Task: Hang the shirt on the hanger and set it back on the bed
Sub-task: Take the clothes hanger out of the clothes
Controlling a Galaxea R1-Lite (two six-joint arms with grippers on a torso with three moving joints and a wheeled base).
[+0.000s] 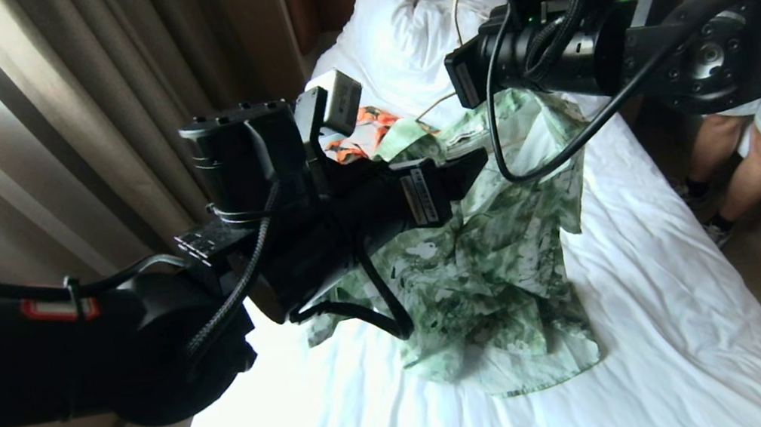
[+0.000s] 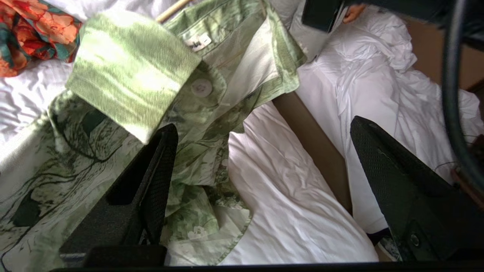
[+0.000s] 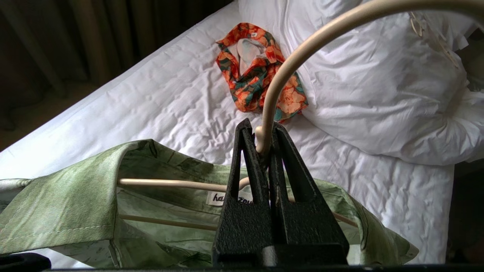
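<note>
Left pincer (image 2: 261, 189) spread over shirt (image 2: 211, 113) | right pincer (image 3: 264, 147) pinching hanger (image 3: 287, 64) | wrinkled white bed (image 1: 672, 320), curtains (image 1: 65, 103) probably beige

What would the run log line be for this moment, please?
right pincer: shut on hanger | shirt: on hanger, hem on bed | left pincer: open beside collar

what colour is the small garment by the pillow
Orange with dark green floral print, clearest in the right wrist view.
</note>
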